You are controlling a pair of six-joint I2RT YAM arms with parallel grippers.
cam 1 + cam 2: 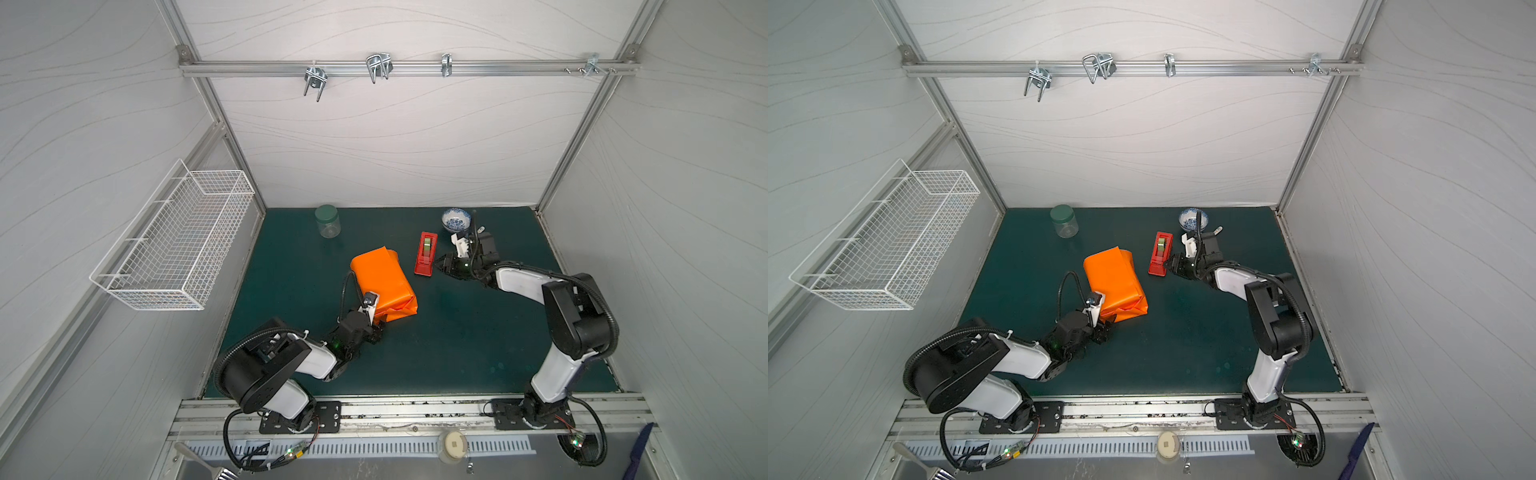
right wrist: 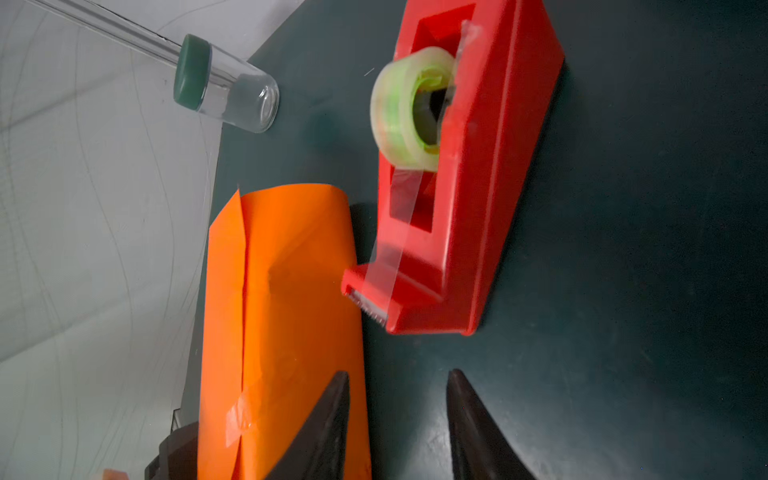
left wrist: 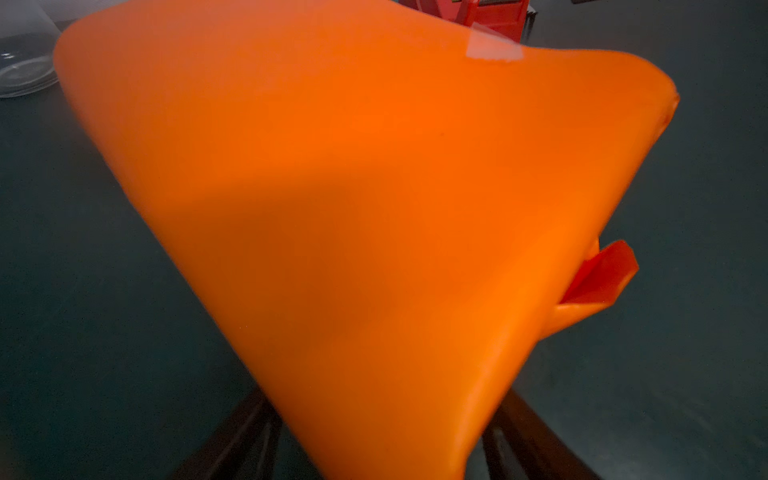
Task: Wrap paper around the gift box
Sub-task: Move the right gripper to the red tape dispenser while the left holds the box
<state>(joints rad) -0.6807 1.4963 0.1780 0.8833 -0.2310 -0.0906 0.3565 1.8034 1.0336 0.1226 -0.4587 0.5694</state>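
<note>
Soft even light; slight wrist-view blur

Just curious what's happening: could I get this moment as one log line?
left gripper: holding paper parcel | right gripper: open, empty, beside tape dispenser

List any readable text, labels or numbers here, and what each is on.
None readable.
The paper, tape dispenser and jar are plain.
The bowl shows a blue pattern, no letters.
The round disc bears a mark too small to read.
</note>
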